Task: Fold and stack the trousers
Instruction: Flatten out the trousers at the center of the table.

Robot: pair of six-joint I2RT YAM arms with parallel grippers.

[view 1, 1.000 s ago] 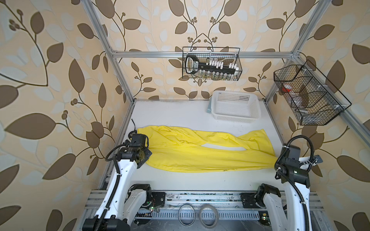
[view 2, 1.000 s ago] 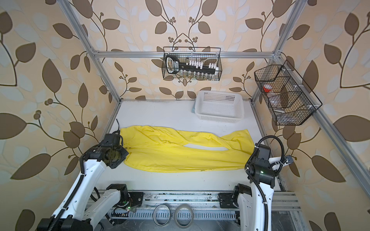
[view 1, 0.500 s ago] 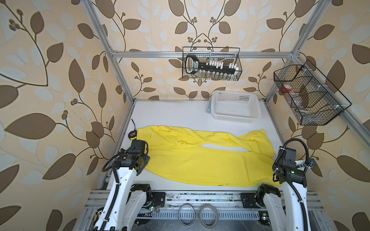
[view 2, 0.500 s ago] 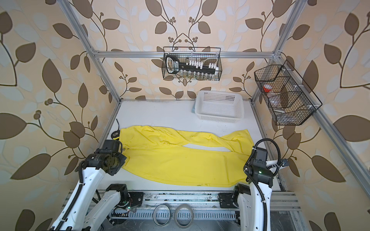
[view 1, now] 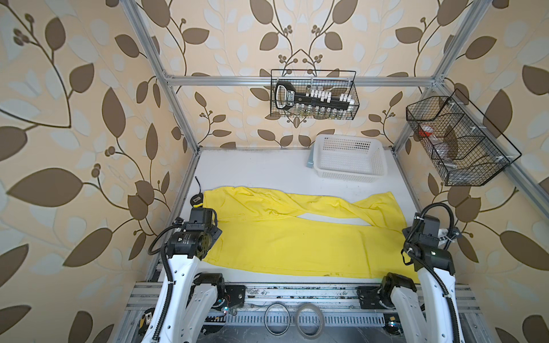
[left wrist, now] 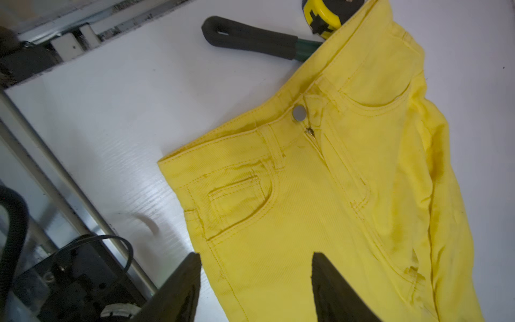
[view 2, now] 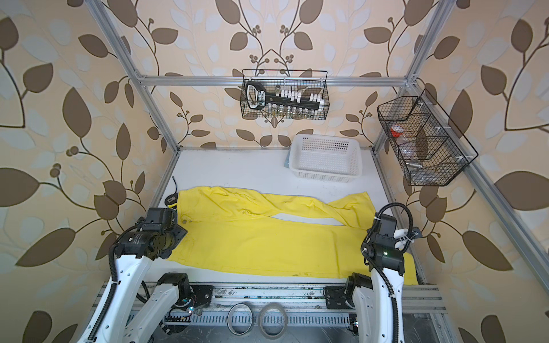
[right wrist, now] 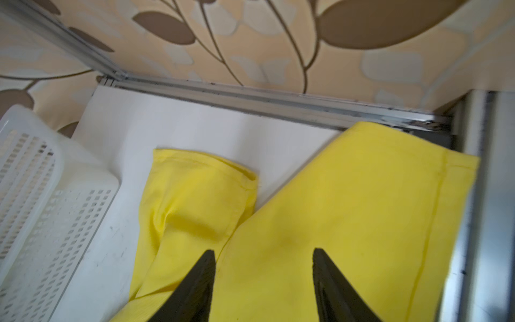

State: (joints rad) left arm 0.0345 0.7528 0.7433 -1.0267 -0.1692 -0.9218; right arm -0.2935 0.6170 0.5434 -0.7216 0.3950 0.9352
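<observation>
The yellow trousers (view 1: 297, 240) (view 2: 267, 243) lie spread flat across the white table in both top views. The waist is at the left and both leg ends at the right. The near leg is smooth; the far leg is creased, with a narrow gap between them. My left gripper (left wrist: 256, 255) hovers open over the hip just below the front pocket, nothing between its fingers. My right gripper (right wrist: 263, 251) hovers open over the near leg close to its hem. That hem (right wrist: 457, 167) reaches the metal rail at the table's corner.
A white perforated basket (view 1: 347, 160) stands at the back right. A yellow tape measure (view 1: 197, 199) and a black-handled tool (left wrist: 250, 37) lie by the waistband, partly under it. Wire baskets (view 1: 315, 95) (view 1: 457, 142) hang on the walls. Two rings (view 1: 277, 319) lie on the front rail.
Both grippers drew the near side of the trousers toward the front edge, then opened and let go. The near leg now lies flat and spread wider.
</observation>
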